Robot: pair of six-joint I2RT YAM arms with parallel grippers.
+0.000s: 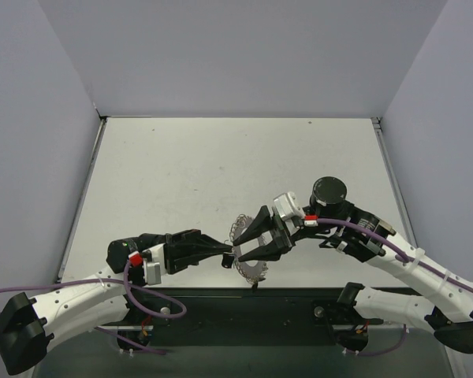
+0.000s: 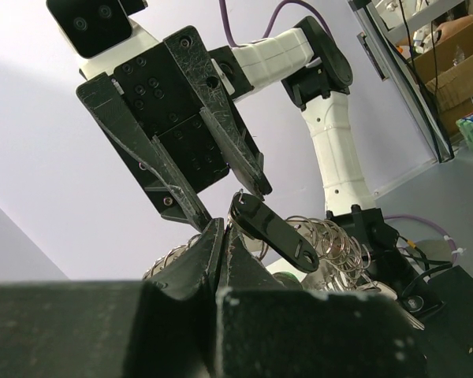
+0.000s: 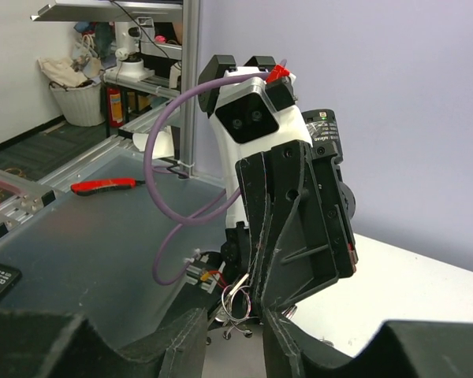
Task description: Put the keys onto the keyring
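Observation:
The keyring point(image 1: 256, 270), a grey coil of wire loops, hangs high above the table's near edge between both grippers. My left gripper point(image 1: 230, 254) points right, shut on a thin wire loop of the keyring point(image 3: 240, 303). In the left wrist view its closed tips point(image 2: 221, 228) touch a black key point(image 2: 272, 234), with more coils point(image 2: 339, 240) behind. A green key head point(image 2: 290, 276) peeks out below. My right gripper point(image 1: 238, 249) faces it from the right, jaws apart on either side of the left tips and loops point(image 3: 235, 315).
A black cylinder point(image 1: 329, 191) is part of my right arm. Grey walls close in the left, right and back. A dark strip with both arm bases point(image 1: 244, 311) runs along the near edge.

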